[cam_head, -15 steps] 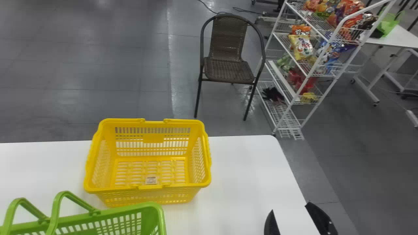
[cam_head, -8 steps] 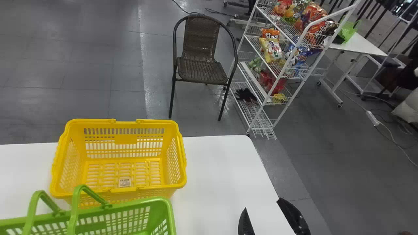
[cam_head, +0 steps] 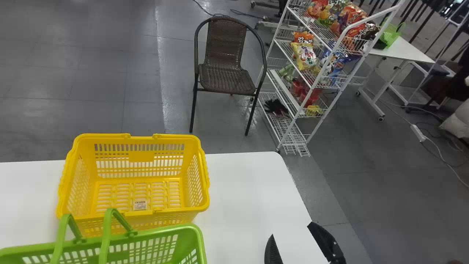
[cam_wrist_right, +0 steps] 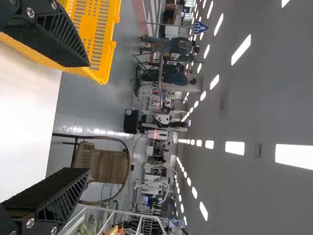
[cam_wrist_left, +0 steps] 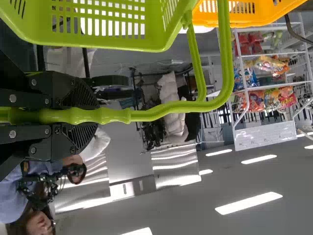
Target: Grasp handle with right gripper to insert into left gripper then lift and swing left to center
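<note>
In the head view my right gripper (cam_head: 296,240) stands open over the right part of the table, its two fingers pointing forward, well to the right of the green basket (cam_head: 154,244). The right wrist view shows that right gripper (cam_wrist_right: 80,117) with nothing between its wide-set fingers. In the left wrist view my left gripper (cam_wrist_left: 80,115) is shut on the green handle (cam_wrist_left: 161,110), whose bars run up to the green basket (cam_wrist_left: 112,44). The basket's two handle loops (cam_head: 106,234) stand up in the head view, and its lower part is cut off by the bottom edge.
Directly behind the green basket, a yellow basket (cam_head: 139,216) sits on the white table (cam_head: 249,190). The table's right edge runs just beyond my right gripper. Farther back stand a brown chair (cam_head: 227,77) and a white wire rack (cam_head: 282,121) with snack bags.
The head view has turned to the right, shifting the table, yellow basket and chair leftward. Against them, the green basket has moved right, in front of the yellow one. My right gripper remains open.
</note>
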`<state>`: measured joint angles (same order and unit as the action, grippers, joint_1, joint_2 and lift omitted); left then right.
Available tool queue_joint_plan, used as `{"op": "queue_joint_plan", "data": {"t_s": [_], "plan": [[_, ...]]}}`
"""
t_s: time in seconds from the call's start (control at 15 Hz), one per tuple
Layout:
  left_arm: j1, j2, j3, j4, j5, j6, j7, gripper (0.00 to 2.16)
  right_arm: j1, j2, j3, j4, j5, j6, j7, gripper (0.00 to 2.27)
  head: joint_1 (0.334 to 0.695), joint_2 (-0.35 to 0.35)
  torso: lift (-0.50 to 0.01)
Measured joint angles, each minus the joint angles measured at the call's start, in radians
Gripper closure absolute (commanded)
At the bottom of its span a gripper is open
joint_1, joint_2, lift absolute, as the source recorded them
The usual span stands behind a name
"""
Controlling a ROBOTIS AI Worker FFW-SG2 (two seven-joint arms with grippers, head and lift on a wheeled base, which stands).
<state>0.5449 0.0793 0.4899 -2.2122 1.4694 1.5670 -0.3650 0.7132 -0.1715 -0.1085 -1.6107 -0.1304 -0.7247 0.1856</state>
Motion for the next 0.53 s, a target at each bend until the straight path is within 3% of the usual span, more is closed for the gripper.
{"op": "queue_joint_plan", "data": {"t_s": [0.53], "plan": [[0.002, -0.007, -0.005, 0.003, 0.016, 0.0, 0.029, 2.14, -0.003, 0.0, 0.005, 0.002, -0.002, 0.003, 0.0, 0.04, 0.695, -0.35, 0.0]]}}
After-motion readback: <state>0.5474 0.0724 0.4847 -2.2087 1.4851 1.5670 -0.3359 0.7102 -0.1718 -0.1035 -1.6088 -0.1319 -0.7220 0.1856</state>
